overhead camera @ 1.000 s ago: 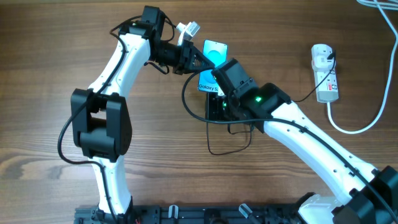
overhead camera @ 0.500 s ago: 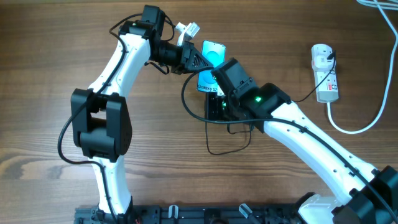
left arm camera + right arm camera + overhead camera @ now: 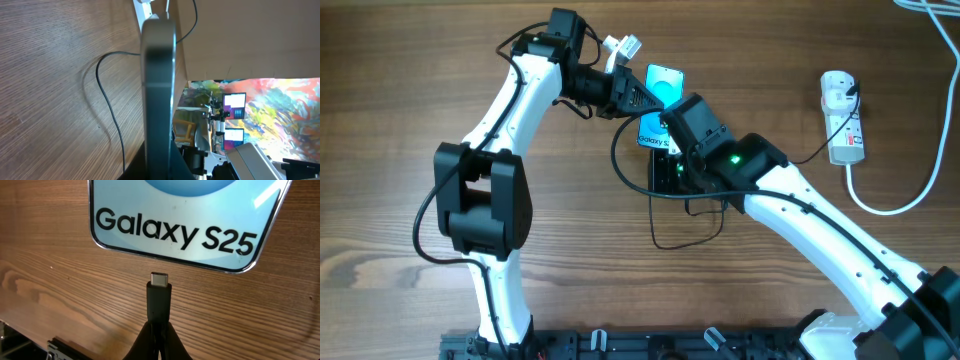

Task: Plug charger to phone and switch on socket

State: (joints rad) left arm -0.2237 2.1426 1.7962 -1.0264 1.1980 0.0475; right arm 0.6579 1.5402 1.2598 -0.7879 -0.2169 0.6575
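The phone (image 3: 663, 92) has a turquoise screen and is held tilted on edge by my left gripper (image 3: 642, 100), which is shut on it. In the left wrist view the phone (image 3: 159, 85) shows edge-on, rising from that gripper (image 3: 160, 167). My right gripper (image 3: 669, 165) is shut on the charger's connector (image 3: 160, 292). The connector's metal tip points at the phone's "Galaxy S25" end (image 3: 180, 230) and stops just short of its edge. My right gripper (image 3: 160, 337) pinches the connector body. The white socket (image 3: 843, 118) lies at the far right with the charger's black plug (image 3: 847, 93) in it.
The thin black cable (image 3: 688, 232) loops on the table below my right wrist and runs on to the socket. A thick white lead (image 3: 912, 196) curves off the socket to the right edge. A white clip (image 3: 623, 46) sits by my left wrist.
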